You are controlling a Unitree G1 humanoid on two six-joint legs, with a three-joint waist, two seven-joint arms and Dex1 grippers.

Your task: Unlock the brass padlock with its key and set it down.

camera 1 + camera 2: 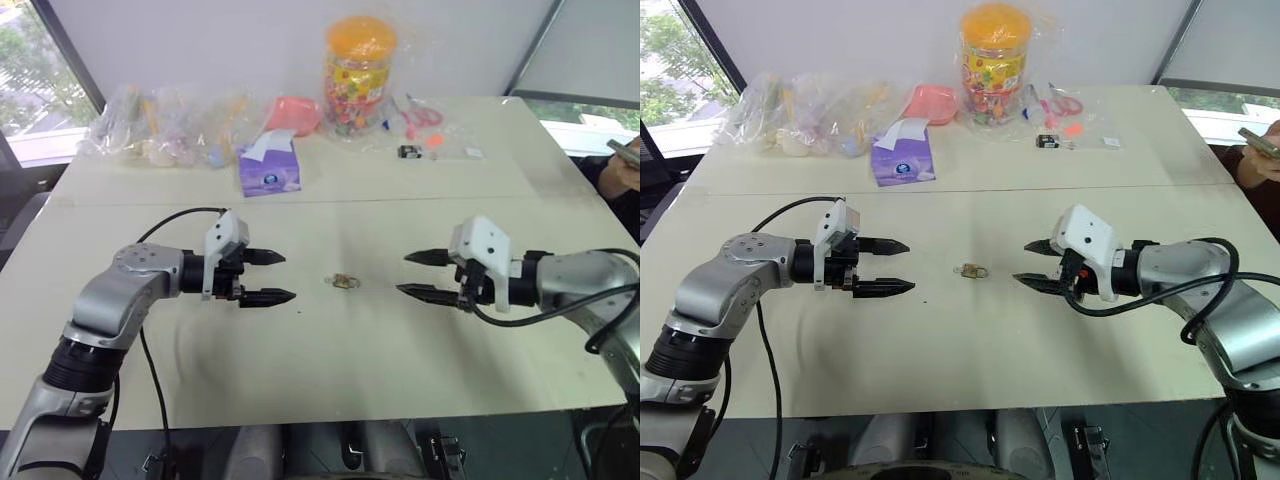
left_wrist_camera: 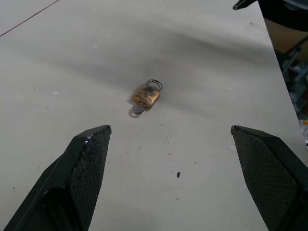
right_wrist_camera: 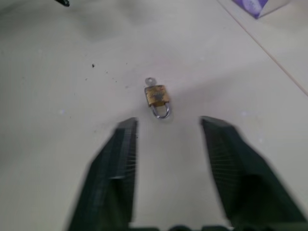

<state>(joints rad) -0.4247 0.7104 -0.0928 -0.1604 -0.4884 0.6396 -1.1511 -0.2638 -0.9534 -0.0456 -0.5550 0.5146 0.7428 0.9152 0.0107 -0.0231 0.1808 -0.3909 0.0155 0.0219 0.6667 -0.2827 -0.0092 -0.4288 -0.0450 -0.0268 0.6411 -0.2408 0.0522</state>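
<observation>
The brass padlock (image 1: 343, 282) is lying flat on the bench (image 1: 330, 370), pretty much dead center between the 2 arms, nothing touching it. The key (image 2: 136, 110) is sticking out of the bottom of the lock body, and the silvery shackle (image 2: 154, 84) is at the opposite end; can't tell whether it's popped open or not.

Left gripper (image 1: 268, 277) sits at about 9 o'clock from the padlock, pointing toward it, fingers spread wide and holding nothing. Right gripper (image 1: 425, 274) is at about 3 o'clock, also aimed at the lock, fingers apart, empty too. Both hang a little above the bench.

Up at 12 o'clock along the far edge there's a candy jar with an orange lid (image 1: 359, 72), a purple tissue pack (image 1: 268, 168) at about 11, and a pile of clear bags (image 1: 165, 125) at roughly 10.
</observation>
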